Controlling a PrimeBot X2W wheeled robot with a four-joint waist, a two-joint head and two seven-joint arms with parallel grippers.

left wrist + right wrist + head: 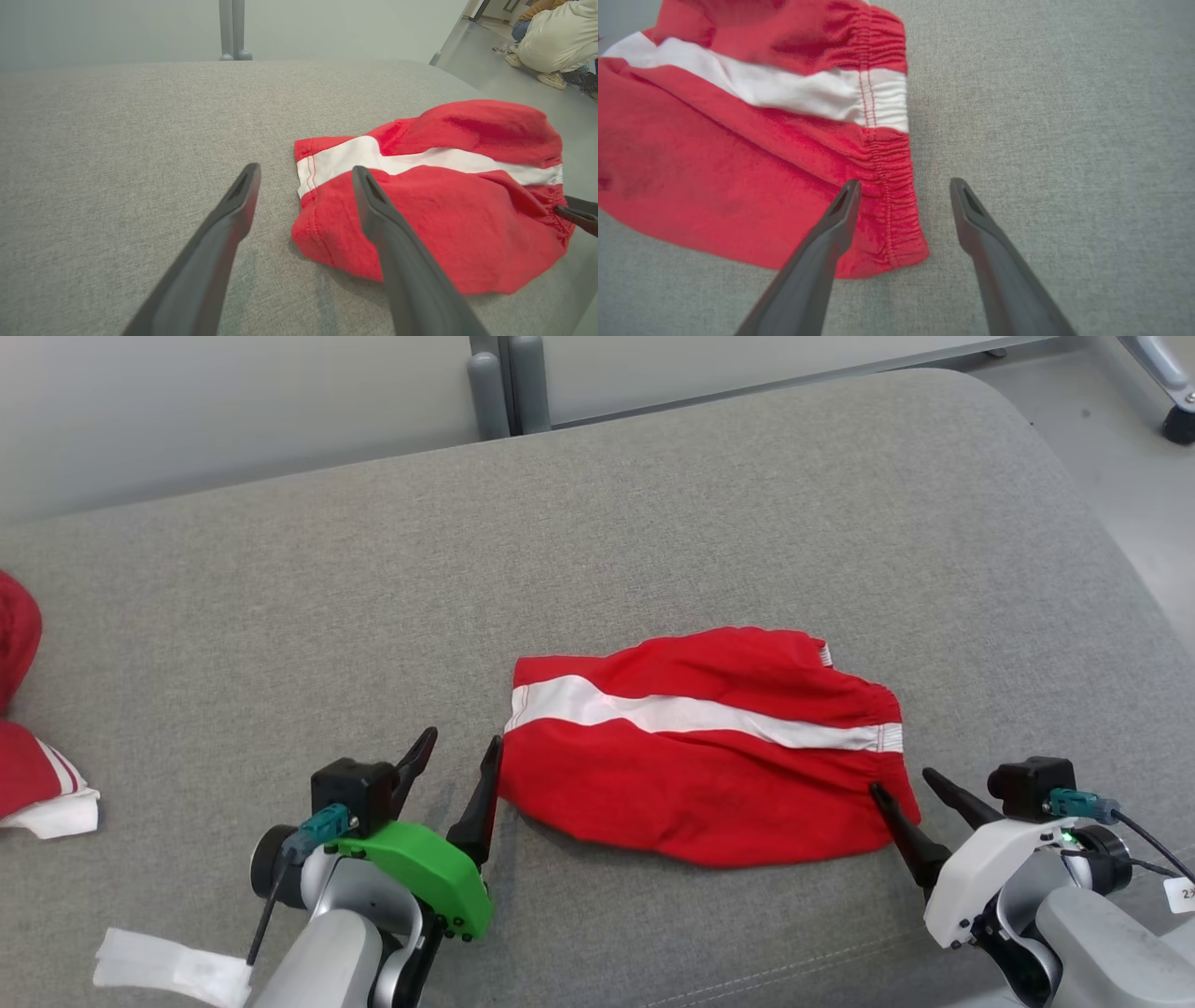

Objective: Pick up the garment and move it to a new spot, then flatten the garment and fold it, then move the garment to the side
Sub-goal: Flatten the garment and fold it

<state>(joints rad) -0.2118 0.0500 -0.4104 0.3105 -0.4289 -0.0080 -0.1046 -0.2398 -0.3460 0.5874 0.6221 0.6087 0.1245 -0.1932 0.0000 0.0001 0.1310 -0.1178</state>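
- 9 o'clock, head view: spare red-and-white clothing (28,765) lies at the edge of the grey cushion (653,504), well apart from the work. Leave it.
- 7 o'clock: left gripper (463,739) has its fingers spread wide and holds nothing. Its inner finger stands just beside the garment's leg hem (306,186).
- Centre, a little toward 4 o'clock: the garment (700,775), red shorts with a white side stripe, lies on the cushion. It looks roughly flat, with some puffing along the 12 o'clock edge.
- 4 o'clock: right gripper (904,786) is also spread wide and empty. One finger lies over the near corner of the gathered waistband (882,154), the other over bare cushion.
- Step, as I judge it: smoothing is about done and the fold comes next.
  - Take both near corners together, hem on the left and waistband on the right.
  - Bite through every layer, because the elastic bunches and can slip out.
  - Lift low, keep the cloth taut between your hands, and carry the near edge toward 12 o'clock.
  - Press the puffed ridge down before you let go.
- Writing: the tag (1184,894) by the right arm starts with "2" and the rest is cut off.
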